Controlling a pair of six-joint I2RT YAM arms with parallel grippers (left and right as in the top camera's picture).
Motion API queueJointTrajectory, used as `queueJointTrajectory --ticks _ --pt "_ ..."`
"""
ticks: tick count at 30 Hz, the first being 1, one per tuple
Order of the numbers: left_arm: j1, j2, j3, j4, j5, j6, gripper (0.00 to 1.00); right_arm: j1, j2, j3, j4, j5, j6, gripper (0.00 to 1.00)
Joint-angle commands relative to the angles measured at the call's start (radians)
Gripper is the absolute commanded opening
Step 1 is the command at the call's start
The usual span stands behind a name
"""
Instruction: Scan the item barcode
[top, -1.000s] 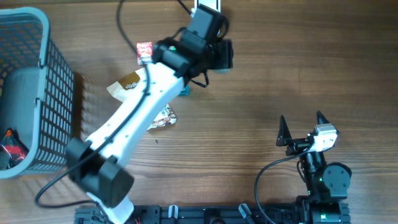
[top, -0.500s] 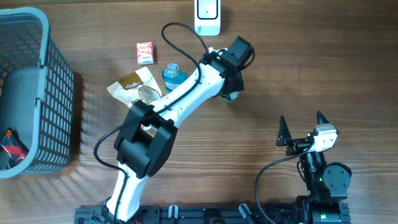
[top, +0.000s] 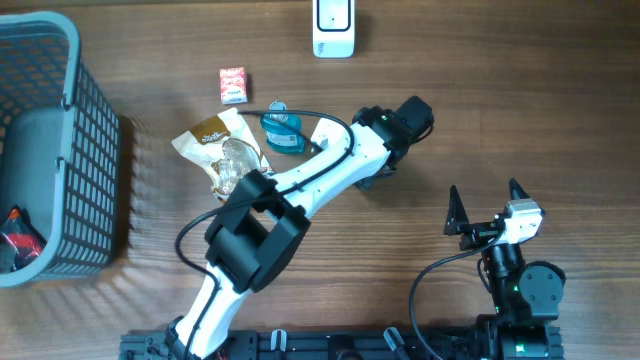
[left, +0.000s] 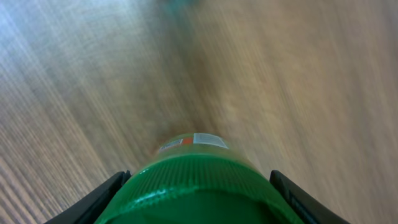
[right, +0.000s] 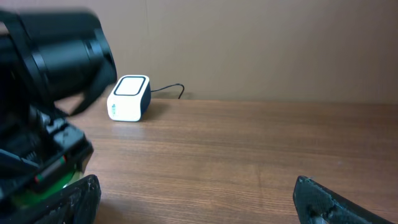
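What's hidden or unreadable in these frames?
- Green container: label blurred in the left wrist view; overhead, the left arm covers it.
- Basket contents: cut off by the overhead's left edge.
- Red box: print too small overhead.
- Right wrist view: the arm hides most of the container.

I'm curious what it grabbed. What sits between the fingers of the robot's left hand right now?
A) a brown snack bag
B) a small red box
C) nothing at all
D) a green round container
D: the left wrist view shows the green round container filling the gap between the two fingers of the left hand.
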Motion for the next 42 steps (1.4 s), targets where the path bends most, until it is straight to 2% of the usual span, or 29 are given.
queueJointTrajectory --ticks 1,5,7,12,15,16,17,20,23,24,26,29,30,33,35,42 --pt "0.002 0.084 0.006 -0.021 0.021 -0.249 0.63 -0.001 -0.005 0.009 0.005 0.006 -0.012 1.00" --pt "0.004 0.117 0.006 -0.009 0.046 -0.272 0.71 -0.001 -0.005 0.009 0.005 0.006 -0.011 1.00" --pt "0.004 0.117 0.006 0.002 0.048 -0.271 0.99 -0.001 -0.005 0.009 0.005 0.006 -0.011 1.00" --pt "0.003 0.089 0.006 -0.002 0.045 -0.172 1.00 -0.001 -0.005 0.009 0.005 0.006 -0.012 1.00" --pt "0.003 0.019 0.006 -0.002 0.019 -0.049 1.00 -0.001 -0.005 0.009 0.005 0.006 -0.011 1.00" --pt "0.001 -0.012 0.006 0.012 0.021 0.029 1.00 -0.001 -0.005 0.009 0.005 0.006 -0.012 1.00" --pt "-0.006 -0.045 0.006 0.053 0.021 0.185 1.00 -0.001 -0.005 0.009 0.005 0.006 -0.012 1.00" --pt "-0.034 -0.116 0.006 0.055 0.019 0.490 1.00 -0.001 -0.005 0.009 0.005 0.006 -0.011 1.00" --pt "-0.046 -0.185 0.006 0.046 0.056 0.899 1.00 -0.001 -0.005 0.009 0.005 0.006 -0.012 1.00" --pt "-0.045 -0.211 0.006 0.038 0.114 1.090 1.00 -0.001 -0.005 0.009 0.005 0.006 -0.012 1.00" --pt "-0.035 -0.241 0.006 -0.028 0.332 1.570 1.00 -0.001 -0.005 0.009 0.005 0.006 -0.012 1.00" --pt "0.018 -0.244 0.006 -0.234 0.538 2.012 1.00 -0.001 -0.005 0.009 0.005 0.006 -0.012 1.00" --pt "0.050 -0.244 0.006 -0.248 0.552 2.041 1.00 -0.001 -0.005 0.009 0.005 0.006 -0.011 1.00" --pt "0.160 -0.243 0.006 -0.163 0.663 2.103 1.00 -0.001 -0.005 0.009 0.005 0.006 -0.012 1.00" --pt "0.208 -0.237 0.006 -0.119 0.672 2.114 1.00 -0.001 -0.005 0.009 0.005 0.006 -0.012 1.00" --pt "0.200 -0.129 0.006 -0.070 0.644 2.107 1.00 -0.001 -0.005 0.009 0.005 0.006 -0.011 1.00"
